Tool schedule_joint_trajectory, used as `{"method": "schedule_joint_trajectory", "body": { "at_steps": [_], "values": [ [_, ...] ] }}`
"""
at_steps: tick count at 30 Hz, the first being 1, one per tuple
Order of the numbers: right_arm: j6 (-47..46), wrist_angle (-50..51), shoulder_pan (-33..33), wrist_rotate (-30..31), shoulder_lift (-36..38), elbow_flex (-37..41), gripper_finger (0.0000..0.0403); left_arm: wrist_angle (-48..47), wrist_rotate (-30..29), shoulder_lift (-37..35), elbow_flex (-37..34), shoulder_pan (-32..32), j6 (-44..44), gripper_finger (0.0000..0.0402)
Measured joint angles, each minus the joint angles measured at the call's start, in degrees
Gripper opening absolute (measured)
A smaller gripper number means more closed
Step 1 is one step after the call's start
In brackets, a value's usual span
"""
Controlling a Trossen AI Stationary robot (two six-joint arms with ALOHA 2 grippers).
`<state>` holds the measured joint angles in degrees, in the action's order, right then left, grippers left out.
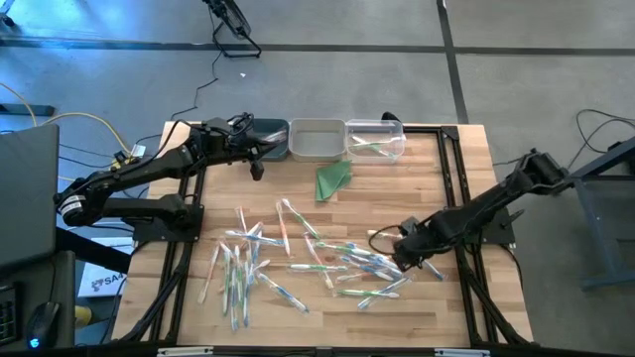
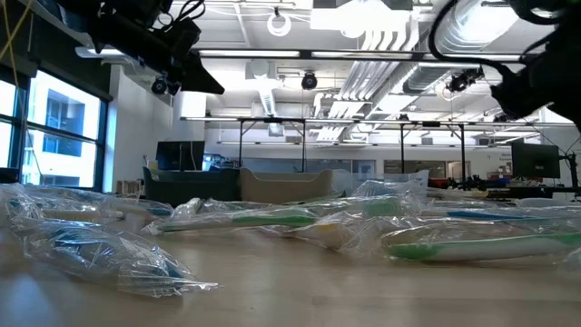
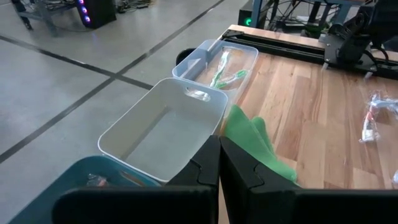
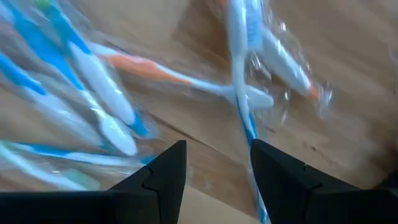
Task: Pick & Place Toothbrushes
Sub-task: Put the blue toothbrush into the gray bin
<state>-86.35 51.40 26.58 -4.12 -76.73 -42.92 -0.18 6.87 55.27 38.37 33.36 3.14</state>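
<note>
Toothbrushes (image 1: 298,260) in crinkly clear wrappers lie scattered mid-table: light, stiff, probably slippery, best pinched mid-handle. Right gripper (image 4: 217,180) hovers over them, fingers spread and empty; left gripper (image 3: 219,180), fingers pressed together, waits over the bins (image 3: 163,118).

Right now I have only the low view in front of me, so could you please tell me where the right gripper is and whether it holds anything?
Observer: The right gripper hangs open and empty just above the scattered toothbrushes on the table's right half.
Operator: Thank you. Where is the left gripper, please?
Observer: The left gripper is shut on nothing, over the row of bins at the table's edge, near the teal bin.
Operator: Is anything sorted yet?
Observer: The clear bin holds a few green toothbrushes; the white bin beside it looks empty.
</note>
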Motion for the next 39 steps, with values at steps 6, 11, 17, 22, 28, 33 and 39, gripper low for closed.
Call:
{"method": "schedule_joint_trajectory", "body": {
  "at_steps": [6, 11, 17, 22, 28, 33, 39],
  "values": [
    [-3.68, 0.08, 2.89, -2.35, -3.77, 0.0, 0.0171, 0.0, 0.0, 0.0, 0.0, 0.0, 0.0, 0.0],
    [-3.89, 0.66, 4.34, -1.79, -6.77, 0.0, 0.0171, 0.02, 0.0, 0.0, 0.0, 0.0, 0.0, 0.0],
    [-2.86, 2.37, 4.62, 0.82, -11.51, 0.0, 0.0171, 0.01, 0.0, 0.0, 0.0, 0.0, -0.02, 0.0],
    [-1.99, 1.92, 4.62, 0.93, -14.05, -0.33, 0.0163, 0.02, 0.0, 0.0, 0.0, 0.0, -0.02, 0.0],
    [-1.92, 0.3, 4.58, 1.02, -14.29, -0.26, 0.01, 0.02, 0.0, 0.0, 0.0, 0.0, -0.02, 0.0],
    [-1.92, 0.01, 4.58, 1.18, -14.26, -0.18, 0.0034, 0.02, 0.0, 0.0, 0.0, 0.0, -0.02, 0.0],
    [-1.9, 2.43, 4.58, 1.31, -12.74, -1.23, 0.0017, 0.01, 0.02, 0.0, 0.0, 0.0, -0.02, 0.0]
  ]
}}
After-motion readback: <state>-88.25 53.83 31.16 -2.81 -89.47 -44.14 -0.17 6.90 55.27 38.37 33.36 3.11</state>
